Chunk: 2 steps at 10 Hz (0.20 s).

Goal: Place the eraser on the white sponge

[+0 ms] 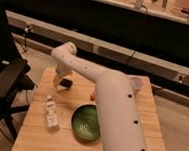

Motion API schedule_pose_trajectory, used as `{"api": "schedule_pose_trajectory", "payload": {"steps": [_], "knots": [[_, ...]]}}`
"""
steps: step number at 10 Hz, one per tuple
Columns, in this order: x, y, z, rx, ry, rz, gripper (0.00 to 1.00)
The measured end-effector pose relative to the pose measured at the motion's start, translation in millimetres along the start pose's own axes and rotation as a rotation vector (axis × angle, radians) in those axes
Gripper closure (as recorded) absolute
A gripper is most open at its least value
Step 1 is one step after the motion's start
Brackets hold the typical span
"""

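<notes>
My gripper (62, 80) hangs at the end of the white arm, over the far left part of the wooden table (37, 135). A small dark block, the eraser (66, 82), shows right at the gripper's tip. Just under it lies a small whitish pad, the white sponge (61, 87). The eraser looks to be on or just above the sponge; I cannot tell whether they touch, or whether the gripper still holds the eraser.
A white bottle with a label (50, 115) stands at the left front. A green bowl (86, 122) sits mid-table beside the arm. A small orange item (92, 95) peeks out by the arm. A black chair (4, 81) stands left of the table.
</notes>
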State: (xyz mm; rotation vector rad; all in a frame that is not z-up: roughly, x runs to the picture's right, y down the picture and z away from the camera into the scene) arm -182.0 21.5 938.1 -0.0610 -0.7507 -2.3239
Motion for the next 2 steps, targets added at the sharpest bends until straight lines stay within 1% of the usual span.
{"api": "schedule_pose_trajectory", "payload": {"steps": [1,2], "knots": [[2.1,-1.9,0.6,-0.004,-0.001,-0.007,0.45],[2.6,-2.3,0.6,-0.004,0.001,-0.007,0.50]]}}
